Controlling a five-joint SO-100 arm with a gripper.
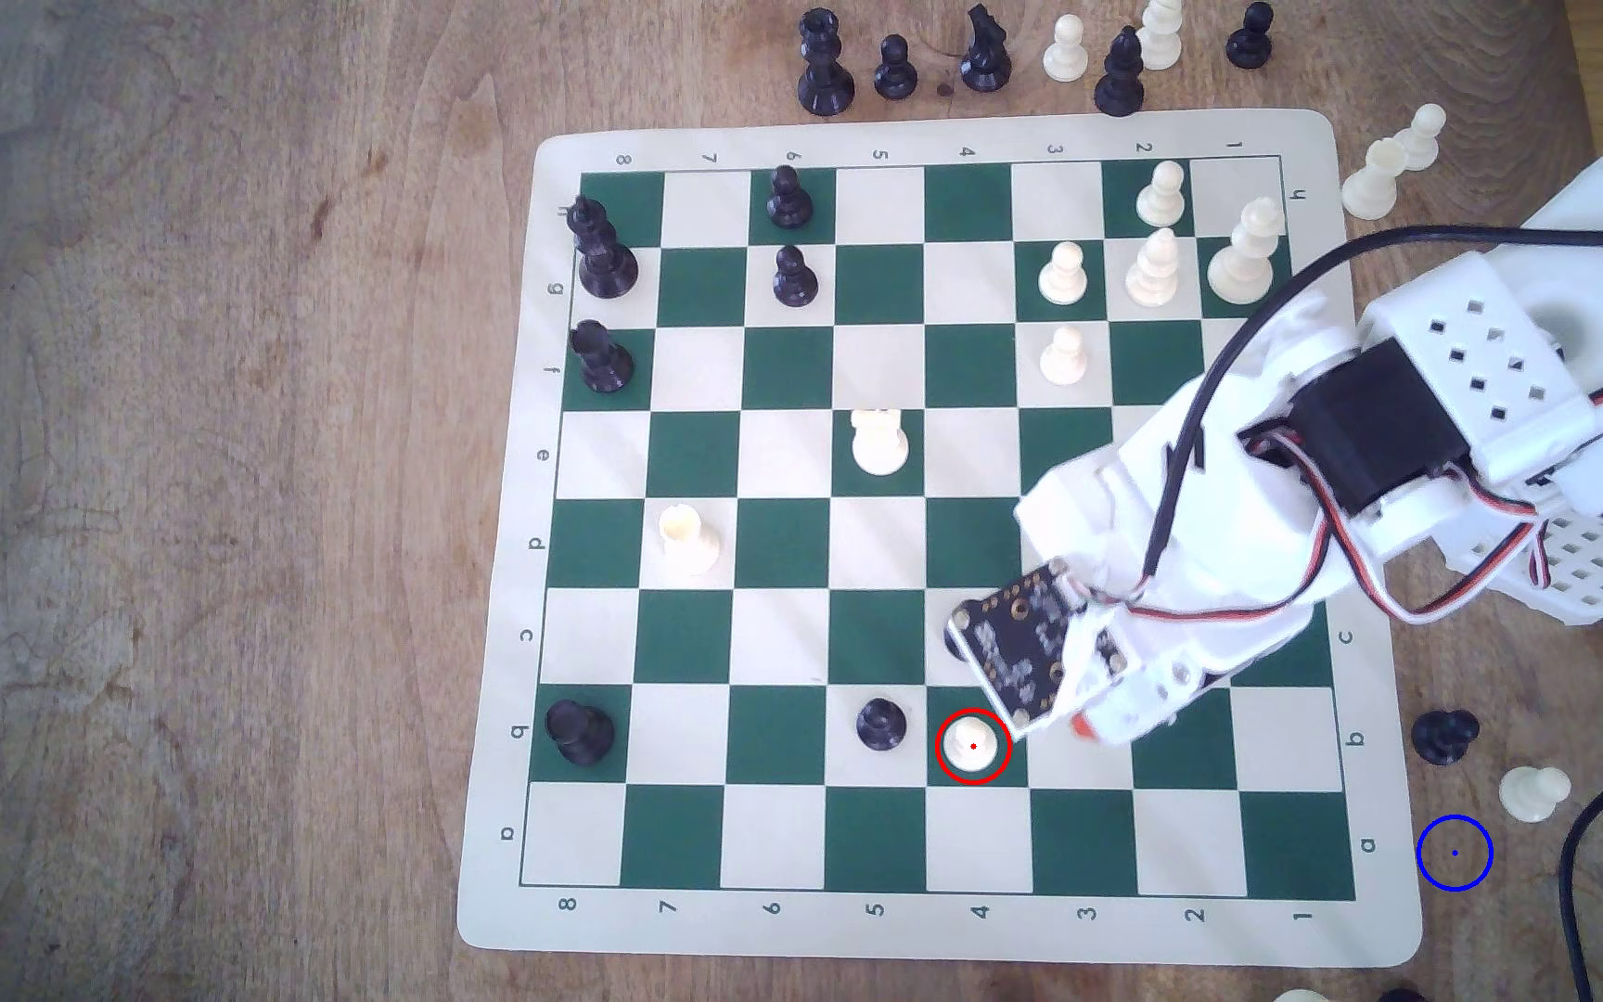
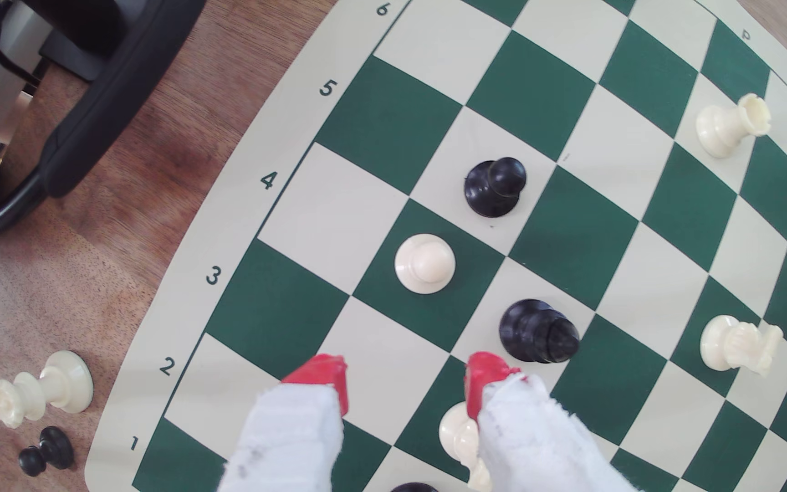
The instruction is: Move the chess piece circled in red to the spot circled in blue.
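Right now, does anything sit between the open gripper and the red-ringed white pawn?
Nothing visible does. In the wrist view the gripper is open above the board, and only bare squares lie between its red fingertips and the white pawn. A black pawn and another black piece stand on neighbouring squares, off that line.

Pawn (image 1: 972, 744) on board (image 1: 933, 925); ringed spot (image 1: 1454, 853) off board's corner

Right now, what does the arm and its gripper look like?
White printed arm with vented panels, a black servo, red-white-black wires and a black cable. A dark circuit board sits near the wrist. The gripper has red tips on fingers wrapped in white cloth.
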